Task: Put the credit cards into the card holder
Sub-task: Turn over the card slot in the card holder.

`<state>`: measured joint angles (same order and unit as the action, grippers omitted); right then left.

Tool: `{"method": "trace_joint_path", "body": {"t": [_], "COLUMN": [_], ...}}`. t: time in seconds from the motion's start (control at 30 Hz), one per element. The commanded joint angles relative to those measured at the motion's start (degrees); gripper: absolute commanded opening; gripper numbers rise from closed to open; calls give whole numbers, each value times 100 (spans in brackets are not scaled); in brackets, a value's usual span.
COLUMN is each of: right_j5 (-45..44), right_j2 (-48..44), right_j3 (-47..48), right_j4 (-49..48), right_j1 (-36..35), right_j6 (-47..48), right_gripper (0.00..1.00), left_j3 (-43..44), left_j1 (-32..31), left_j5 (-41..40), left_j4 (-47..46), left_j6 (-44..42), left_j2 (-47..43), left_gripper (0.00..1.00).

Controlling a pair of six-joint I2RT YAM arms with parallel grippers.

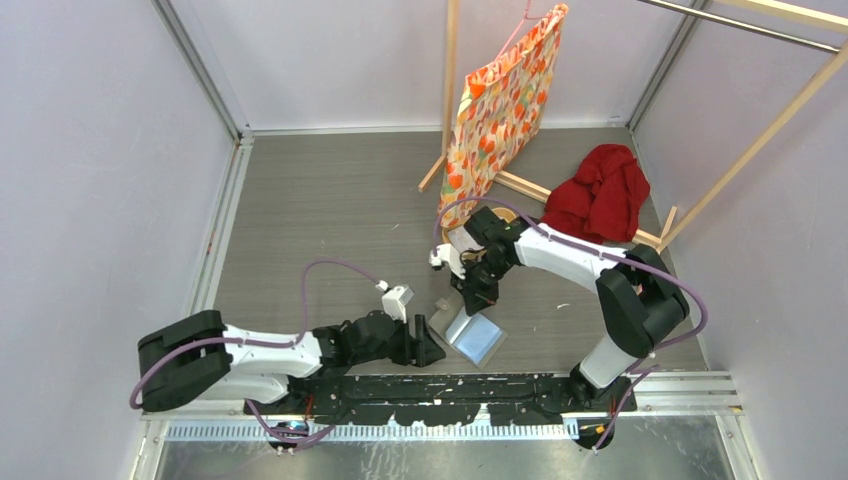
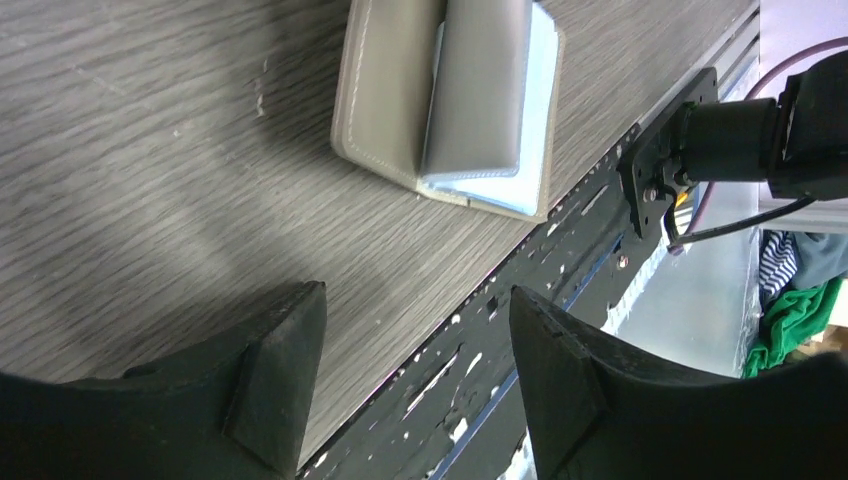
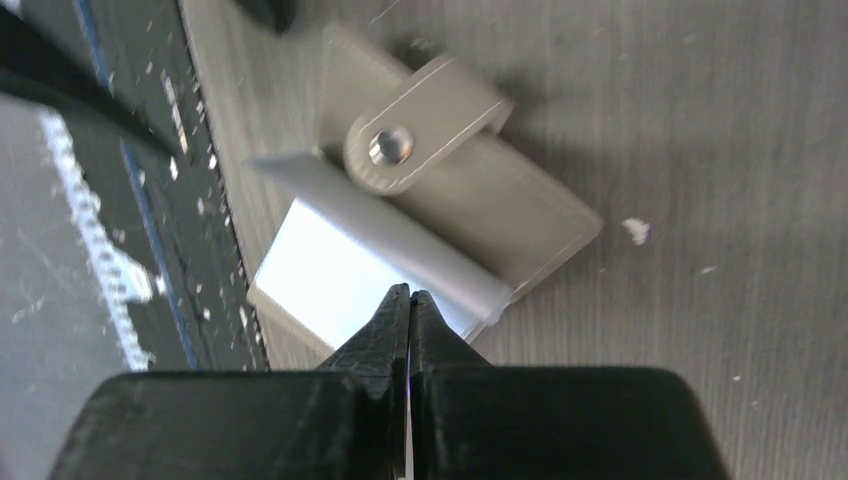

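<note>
Grey wood-grain tabletop (image 1: pixel 330 210). At rear, orange-patterned fabric bag (image 1: pixel 505 100) hung by pink hanger (image 1: pixel 528 18) from pale wooden rack (image 1: pixel 451 60). Just right, crumpled red cloth (image 1: pixel 600 195) across the rack's foot rail.

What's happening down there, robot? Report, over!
Left jaws open, near holder. Right jaws shut, tips over its pale inside. Holder lies open on table, by the near edge. Nothing in the way.

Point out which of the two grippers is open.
The left gripper: its fingers stand wide apart with nothing between them, close to the card holder. The right gripper has its fingertips pressed together over that holder's pale inside.
</note>
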<state>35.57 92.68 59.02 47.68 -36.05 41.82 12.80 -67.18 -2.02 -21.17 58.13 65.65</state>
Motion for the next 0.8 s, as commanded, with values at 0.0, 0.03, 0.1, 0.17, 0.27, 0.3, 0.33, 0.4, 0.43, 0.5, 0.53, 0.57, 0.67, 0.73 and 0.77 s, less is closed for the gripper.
{"method": "trace_joint_path", "body": {"t": [0.0,0.03,0.1,0.17,0.27,0.3,0.33,0.4,0.43,0.5,0.53,0.57,0.67,0.73,0.77], "right_j5": [-396,-420,-469,-585,-726,-735,-731,-706,-701,-683,-677,-670,-632,-586,-549], "right_j2": [97,175,347,496,587,610,622,669,678,681,681,685,677,658,637], "right_j3": [74,99,190,292,345,353,367,396,407,410,416,415,438,451,463], "right_j4": [-1165,-1240,-1255,-1226,-1213,-1210,-1179,-1129,-1115,-1108,-1096,-1090,-1062,-1023,-993], "right_j1": [-49,-59,-80,-91,-101,-108,-105,-102,-108,-103,-98,-100,-110,-110,-97], "right_j6": [-1384,-1524,-1656,-1777,-1869,-1873,-1871,-1873,-1878,-1871,-1869,-1856,-1851,-1813,-1789], "right_gripper": [1,1,1,1,1,1,1,1,1,1,1,1,1,1,2], "left_j3": [142,148,200,282,433,468,499,526,541,569,578,591,586,599,620], "left_j1": [-129,-123,-123,-117,-120,-109,-95,-31,-2,40,60,76,133,184,232], "left_j5": [-681,-753,-869,-1005,-1247,-1325,-1449,-1589,-1637,-1723,-1759,-1788,-1887,-1936,-1924], "left_j4": [-856,-949,-1116,-1228,-1207,-1137,-1080,-1083,-1076,-996,-938,-878,-792,-748,-716], "left_j6": [-97,-138,-250,-303,-143,-11,139,306,354,435,468,488,501,454,399], "left_j2": [418,491,659,840,1146,1238,1327,1475,1511,1545,1547,1541,1531,1531,1537], "left_gripper": [69,70,71,72,72,72,71,68,67,63,61,60,51,43,39]}}
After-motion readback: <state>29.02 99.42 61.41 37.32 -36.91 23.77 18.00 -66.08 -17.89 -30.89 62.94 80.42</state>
